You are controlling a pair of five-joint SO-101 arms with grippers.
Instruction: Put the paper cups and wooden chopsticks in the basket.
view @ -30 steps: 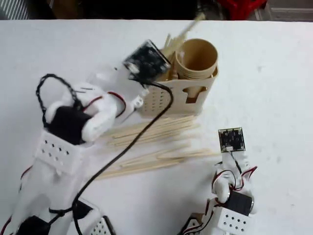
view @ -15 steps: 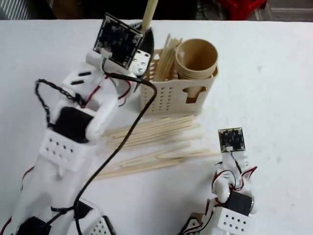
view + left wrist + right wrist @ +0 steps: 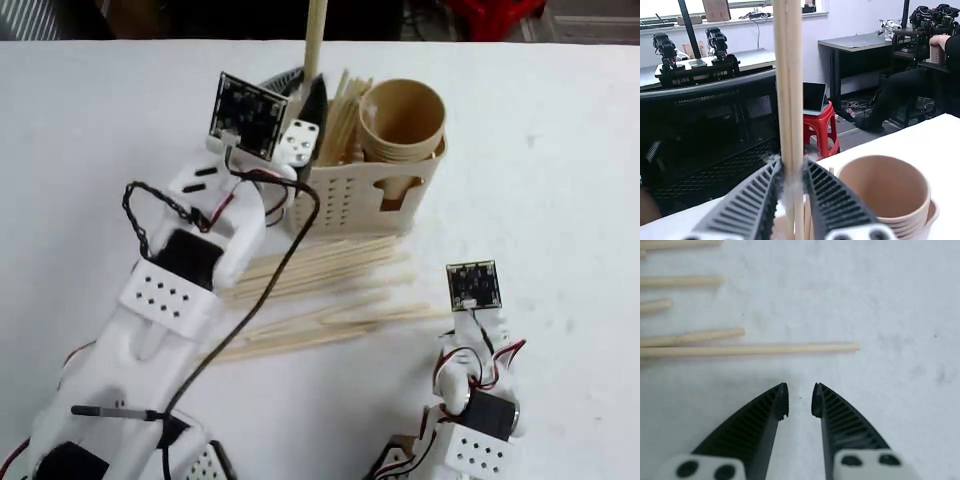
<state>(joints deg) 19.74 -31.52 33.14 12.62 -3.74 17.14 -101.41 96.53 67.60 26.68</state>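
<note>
The left gripper (image 3: 312, 98) sits over the left end of the basket (image 3: 350, 205), which stands at the far middle of the table (image 3: 560, 200). Its jaws are clamped on two sticks (image 3: 788, 75), pressed side by side and held upright, their upper ends rising well above the fingers (image 3: 830, 200). In the high view the two sticks (image 3: 316, 35) reach past the table's far edge. Their lower ends are hidden behind the jaws, so I cannot tell whether they touch anything in the basket.

The basket holds the cups (image 3: 402, 120) in its right part, nested in one stack with mouths up. In the left wrist view the cups (image 3: 885, 187) are just right of the gripper. A bundle (image 3: 343, 100) of sticks leans in the basket's left part, between the cups and the left gripper.

On the table on the near side of the basket lie the loose sticks (image 3: 320, 290), flat and running roughly left to right, some crossing. The farthest ones are close to the basket's near wall.

The right arm (image 3: 478, 405) is at the near right, its camera board (image 3: 472, 285) just right of the loose sticks' right ends. The right gripper (image 3: 800, 401) points down at bare table, jaws parted by a narrow gap and holding nothing. The longest loose stick (image 3: 750, 348) lies just beyond the tips, apart from them.
</note>
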